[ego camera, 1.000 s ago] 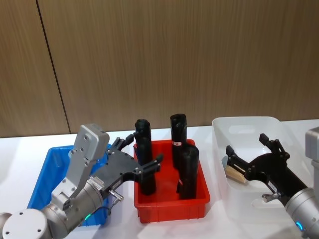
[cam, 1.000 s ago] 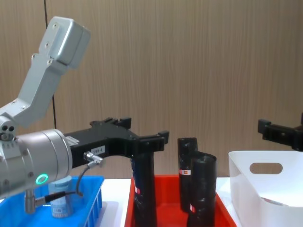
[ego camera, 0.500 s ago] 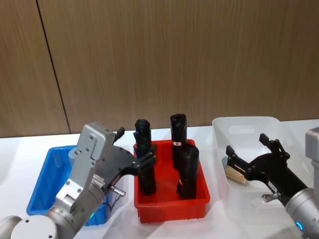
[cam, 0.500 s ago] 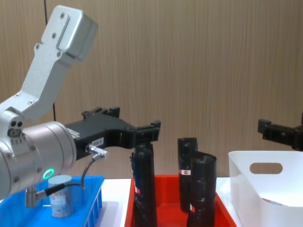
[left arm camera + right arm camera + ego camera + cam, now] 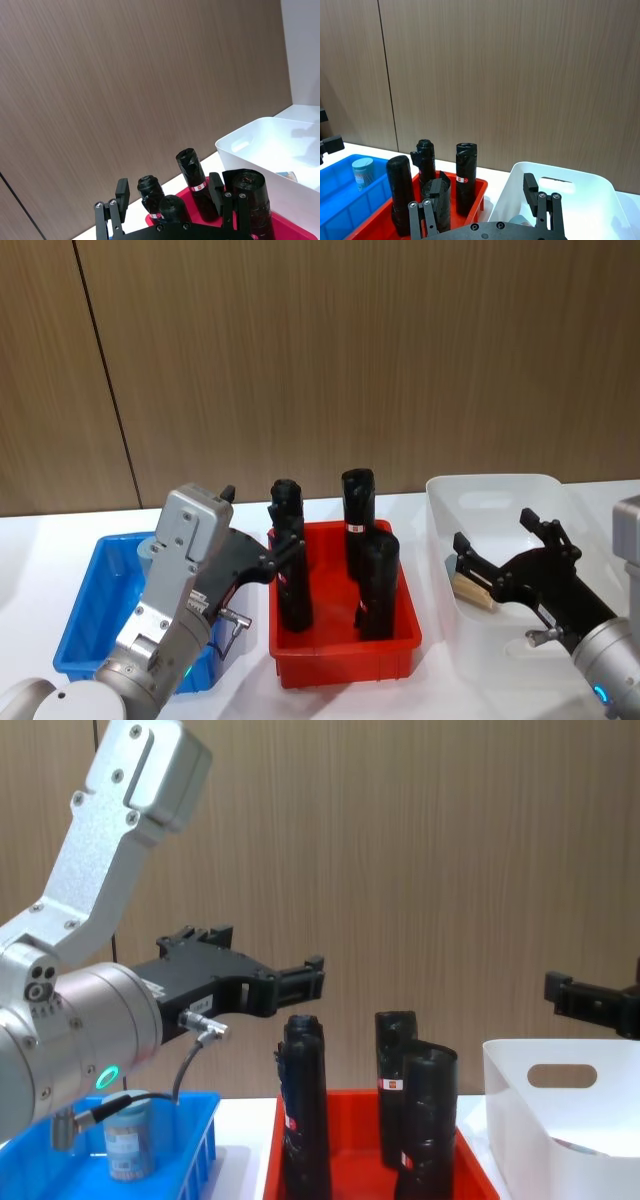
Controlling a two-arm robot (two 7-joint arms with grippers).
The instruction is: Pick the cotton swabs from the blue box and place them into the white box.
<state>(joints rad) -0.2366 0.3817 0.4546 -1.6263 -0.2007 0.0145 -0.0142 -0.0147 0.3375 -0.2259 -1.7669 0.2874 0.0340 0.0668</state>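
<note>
Brown wood-grain wall panels (image 5: 350, 360), divided by a dark vertical seam (image 5: 109, 380), rise directly behind a white tabletop (image 5: 30, 550); lighting is even.

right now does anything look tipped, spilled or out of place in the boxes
Nothing spilled or damaged. One cotton swabs tub seems to lie on its side in the white box; the tub in the blue box stands upright.

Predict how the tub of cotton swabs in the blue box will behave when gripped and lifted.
Probably light: the tub is small. Its round side may slip in a pinch, and would roll if tipped. It stands upright and squat in the blue box, so a nudge likely slides it.
</note>
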